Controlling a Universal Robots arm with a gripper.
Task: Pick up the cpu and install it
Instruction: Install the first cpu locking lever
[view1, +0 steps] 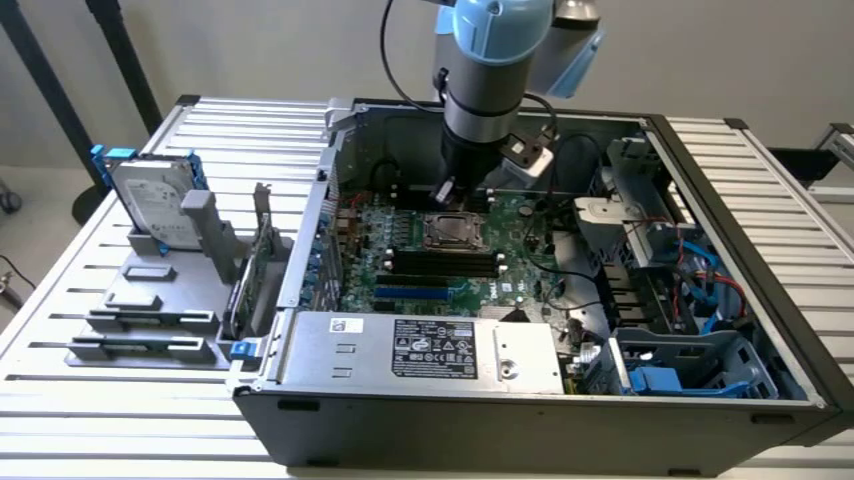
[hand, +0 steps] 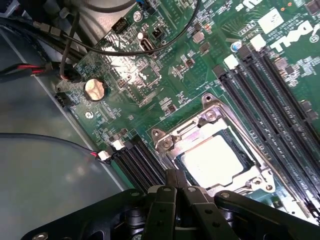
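The cpu (hand: 210, 161), a small square chip with a bright silver top, lies flat inside the metal socket frame (hand: 165, 142) on the green motherboard (hand: 150, 75). In the exterior view the socket with the cpu (view1: 454, 232) sits mid-board inside the open computer case (view1: 534, 400). My gripper (view1: 451, 196) hangs from the arm just above the socket's far edge. In the wrist view my gripper (hand: 175, 184) has its two black fingers pressed together, shut with nothing between them, at the rim of the socket and apart from the chip's top.
Black memory slots (hand: 270, 100) run beside the socket. Loose black cables (hand: 125, 47) cross the board near a coin battery (hand: 94, 89). The power supply (view1: 427, 350) fills the left half of the case front. A hard drive in a blue frame (view1: 154, 200) and grey blocks (view1: 140, 335) stand at the exterior view's left.
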